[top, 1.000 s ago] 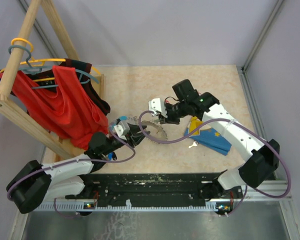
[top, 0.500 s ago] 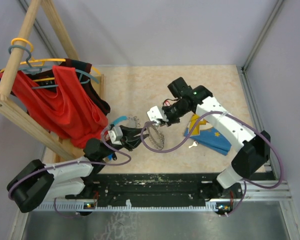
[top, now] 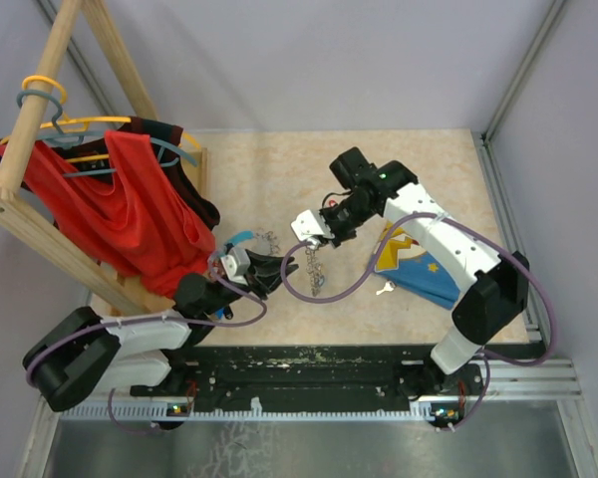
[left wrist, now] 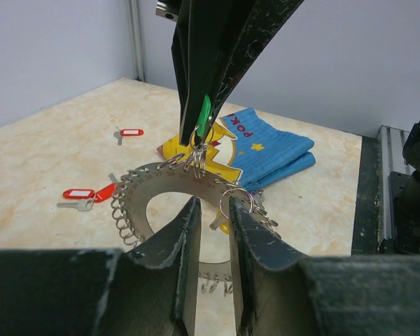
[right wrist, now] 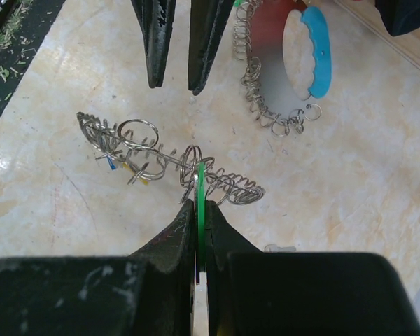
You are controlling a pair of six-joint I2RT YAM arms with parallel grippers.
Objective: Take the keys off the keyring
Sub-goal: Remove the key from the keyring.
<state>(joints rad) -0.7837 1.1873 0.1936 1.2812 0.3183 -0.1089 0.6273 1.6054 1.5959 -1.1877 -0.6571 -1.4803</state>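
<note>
Bright, even overhead light; soft faint shadows; wrist views' near foreground blurred.

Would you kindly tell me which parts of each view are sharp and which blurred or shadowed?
Left wrist: the left gripper is dark and soft-edged, the keyring crisp. Right wrist: the right gripper is a blurred black mass at the bottom, the green key tag sharp. Top external: even light, faint shadows, the keyring too small for detail.

Shiny metal keyring [left wrist: 134, 199], glossy plastic key tag [left wrist: 204, 115], ribbed cloth [left wrist: 273, 150]
</note>
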